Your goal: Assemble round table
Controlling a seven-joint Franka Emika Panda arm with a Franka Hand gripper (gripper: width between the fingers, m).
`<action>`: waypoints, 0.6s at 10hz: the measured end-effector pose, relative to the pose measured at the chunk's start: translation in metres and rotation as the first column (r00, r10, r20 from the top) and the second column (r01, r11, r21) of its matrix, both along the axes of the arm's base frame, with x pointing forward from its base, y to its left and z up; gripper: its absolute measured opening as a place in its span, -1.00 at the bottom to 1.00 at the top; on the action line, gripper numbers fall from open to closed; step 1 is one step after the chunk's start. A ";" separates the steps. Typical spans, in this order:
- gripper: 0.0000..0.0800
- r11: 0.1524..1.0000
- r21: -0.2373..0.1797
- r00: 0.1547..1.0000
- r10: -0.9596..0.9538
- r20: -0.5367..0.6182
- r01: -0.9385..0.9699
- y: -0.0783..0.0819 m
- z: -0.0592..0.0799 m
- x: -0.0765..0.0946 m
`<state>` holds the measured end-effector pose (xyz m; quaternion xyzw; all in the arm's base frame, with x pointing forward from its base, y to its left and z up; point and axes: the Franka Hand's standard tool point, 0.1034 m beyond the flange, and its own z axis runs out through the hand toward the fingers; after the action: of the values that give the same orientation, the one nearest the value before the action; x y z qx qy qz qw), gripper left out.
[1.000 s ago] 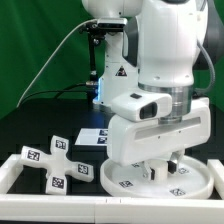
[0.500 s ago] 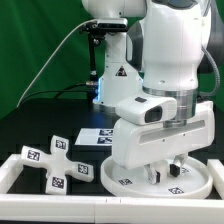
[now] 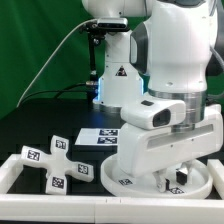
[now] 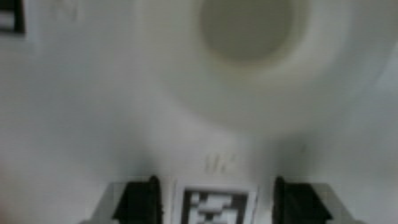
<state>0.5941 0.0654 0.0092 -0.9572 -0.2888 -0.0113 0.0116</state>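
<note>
Exterior view is dominated by the Panda arm (image 3: 175, 60), bent low over the round disc (image 3: 108, 176), which lies flat, rim up, at that view's right, just inside the low border wall (image 3: 15, 172). Next in size, the cross-shaped foot (image 3: 55, 160) lies loose at the view's left, well apart from the disc and untouched, with the marker board (image 3: 100, 135) behind it on the dark table. In the blurred wrist view, the disc's pale face fills the picture, with a round hollow (image 4: 249, 35) showing in the top of the short thick cylinder standing on it. Smallest of all, a tag on the disc's face shows between the two dark fingers (image 4: 306, 200). The gripper (image 4: 217, 195) looks part open and empty, just above or on the disc; the blur hides whether they touch. By my reading the job is early: the cylinder already stands at the disc's centre, and the gripper has moved off it. Mounting the foot is left.
</note>
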 end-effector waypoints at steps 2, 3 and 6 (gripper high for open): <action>-0.31 1.000 0.004 1.000 0.018 0.017 -0.018 0.012 0.005 0.010; -0.31 1.000 0.005 1.000 0.025 0.018 -0.025 0.017 0.005 0.010; 0.33 1.000 0.004 1.000 0.024 0.016 -0.024 0.015 0.004 0.010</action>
<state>0.6037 0.0809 0.0131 -0.9536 -0.3003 -0.0195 0.0116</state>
